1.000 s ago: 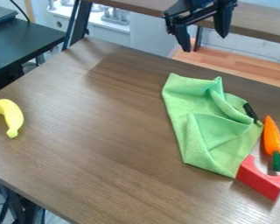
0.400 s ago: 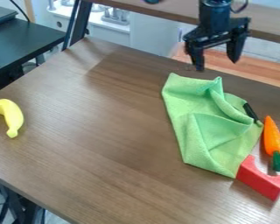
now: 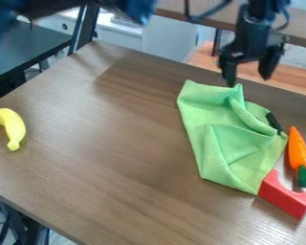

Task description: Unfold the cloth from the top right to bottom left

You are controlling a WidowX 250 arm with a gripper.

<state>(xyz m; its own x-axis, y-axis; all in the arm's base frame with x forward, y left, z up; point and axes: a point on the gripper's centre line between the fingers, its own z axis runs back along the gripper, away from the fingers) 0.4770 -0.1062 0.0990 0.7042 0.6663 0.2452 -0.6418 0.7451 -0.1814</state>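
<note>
The black gripper hangs at the upper right, above the far edge of the cloth, its two fingers spread apart with nothing between them. Below it the green cloth lies bunched on the right half of the table, with folds on its right side and a raised peak at its top. The left fingertip is close to that peak in the view; whether they touch, I cannot tell.
An orange carrot with a green top, a red block and a black object lie along the cloth's right side. A yellow banana rests at the left on the brown table.
The gripper has come down and to the right, toward the cloth's top edge. More of the arm shows at the upper left. The cloth and other objects have stayed put.
</note>
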